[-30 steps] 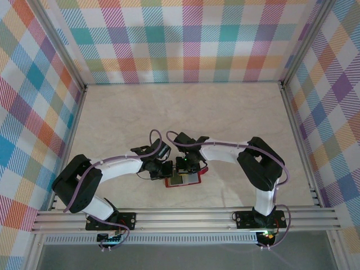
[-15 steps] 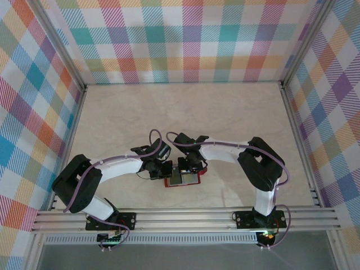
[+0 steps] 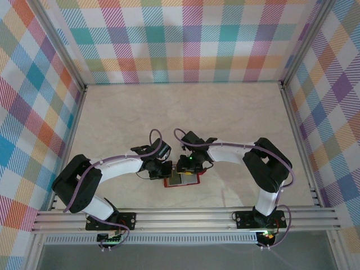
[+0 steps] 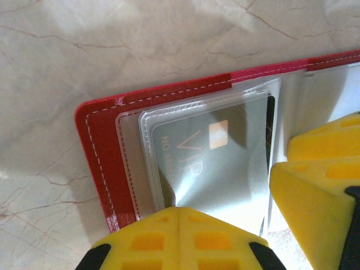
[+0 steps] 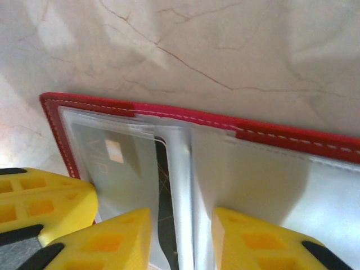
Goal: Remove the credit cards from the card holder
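Observation:
The red card holder (image 3: 183,181) lies open on the table near the front, its clear pockets facing up. A silver-grey credit card (image 4: 216,163) marked VIP sits inside the left pocket (image 5: 115,169), with a dark edge of a card (image 5: 163,191) showing beside it. My left gripper (image 4: 179,222) is shut, its yellow tips over the middle of that pocket. My right gripper (image 5: 181,242) is open, its fingers (image 5: 250,239) straddling the middle fold of the clear sleeves. Both grippers meet over the holder (image 3: 179,167).
The holder rests on a pale marble-patterned tabletop (image 3: 185,112) walled by checked panels (image 3: 185,39). An aluminium rail (image 3: 185,218) runs along the near edge. The right gripper's yellow finger (image 4: 315,185) stands close to the left gripper's tips.
My right gripper has opened its jaws over the holder's middle fold and shifted slightly. The left gripper has stayed shut and in place.

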You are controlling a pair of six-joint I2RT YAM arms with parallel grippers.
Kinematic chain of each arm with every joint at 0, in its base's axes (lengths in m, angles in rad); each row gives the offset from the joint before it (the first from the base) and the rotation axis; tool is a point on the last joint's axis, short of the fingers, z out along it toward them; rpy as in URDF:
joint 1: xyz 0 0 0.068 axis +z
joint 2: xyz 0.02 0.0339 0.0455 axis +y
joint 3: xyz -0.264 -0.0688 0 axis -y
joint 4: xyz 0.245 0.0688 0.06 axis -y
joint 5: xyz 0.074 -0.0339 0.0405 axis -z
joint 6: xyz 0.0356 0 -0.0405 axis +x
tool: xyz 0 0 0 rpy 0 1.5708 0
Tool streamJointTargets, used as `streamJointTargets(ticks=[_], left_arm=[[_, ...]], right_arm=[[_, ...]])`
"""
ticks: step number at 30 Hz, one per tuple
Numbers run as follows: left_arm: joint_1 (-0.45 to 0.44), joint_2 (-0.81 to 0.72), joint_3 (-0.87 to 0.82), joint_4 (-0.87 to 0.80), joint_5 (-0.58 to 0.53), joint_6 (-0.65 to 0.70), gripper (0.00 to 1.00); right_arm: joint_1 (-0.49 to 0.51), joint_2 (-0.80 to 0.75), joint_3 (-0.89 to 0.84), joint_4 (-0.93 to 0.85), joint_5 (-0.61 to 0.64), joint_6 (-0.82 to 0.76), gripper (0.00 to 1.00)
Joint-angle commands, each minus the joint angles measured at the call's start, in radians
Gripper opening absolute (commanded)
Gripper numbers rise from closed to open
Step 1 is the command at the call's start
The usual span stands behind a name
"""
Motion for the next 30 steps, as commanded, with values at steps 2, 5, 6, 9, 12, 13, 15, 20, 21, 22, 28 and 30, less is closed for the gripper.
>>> streamJointTargets(ticks=[2, 5, 6, 9, 12, 13, 15, 20, 21, 22, 28, 30], left_arm=[[-0.007, 0.019, 0.011, -0.054, -0.030, 0.011, 0.00], [-0.007, 0.023, 0.011, -0.051, -0.030, 0.011, 0.00], [-0.008, 0.022, 0.011, -0.051, -0.030, 0.011, 0.00], [-0.007, 0.021, 0.009, -0.052, -0.032, 0.011, 0.00], [-0.007, 0.018, 0.009, -0.054, -0.033, 0.011, 0.00], [-0.008, 0.017, 0.007, -0.054, -0.033, 0.011, 0.00], [-0.007, 0.016, 0.006, -0.054, -0.033, 0.010, 0.00], [-0.008, 0.015, 0.005, -0.052, -0.033, 0.010, 0.00], [-0.007, 0.015, 0.004, -0.052, -0.034, 0.009, 0.00], [-0.007, 0.015, 0.005, -0.051, -0.034, 0.009, 0.00], [-0.008, 0.011, 0.005, -0.055, -0.033, 0.007, 0.00], [-0.008, 0.009, 0.006, -0.052, -0.035, 0.008, 0.00]], right_arm=[[-0.002, -0.017, -0.020, 0.104, -0.085, 0.017, 0.28], [-0.002, -0.011, -0.022, 0.121, -0.101, 0.018, 0.28], [-0.003, -0.009, -0.022, 0.125, -0.106, 0.018, 0.28], [-0.002, -0.001, -0.022, 0.129, -0.108, 0.020, 0.29], [-0.002, 0.005, -0.018, 0.111, -0.096, 0.017, 0.29], [-0.003, 0.007, -0.016, 0.097, -0.084, 0.015, 0.29], [-0.003, 0.006, -0.014, 0.079, -0.067, 0.011, 0.29], [-0.003, 0.003, -0.012, 0.057, -0.050, 0.002, 0.30], [-0.003, 0.003, -0.013, 0.058, -0.055, 0.000, 0.30], [-0.003, 0.005, -0.012, 0.063, -0.063, 0.000, 0.30], [-0.003, 0.023, -0.005, 0.086, -0.105, -0.002, 0.30], [-0.003, 0.024, -0.008, 0.099, -0.116, 0.001, 0.30]])
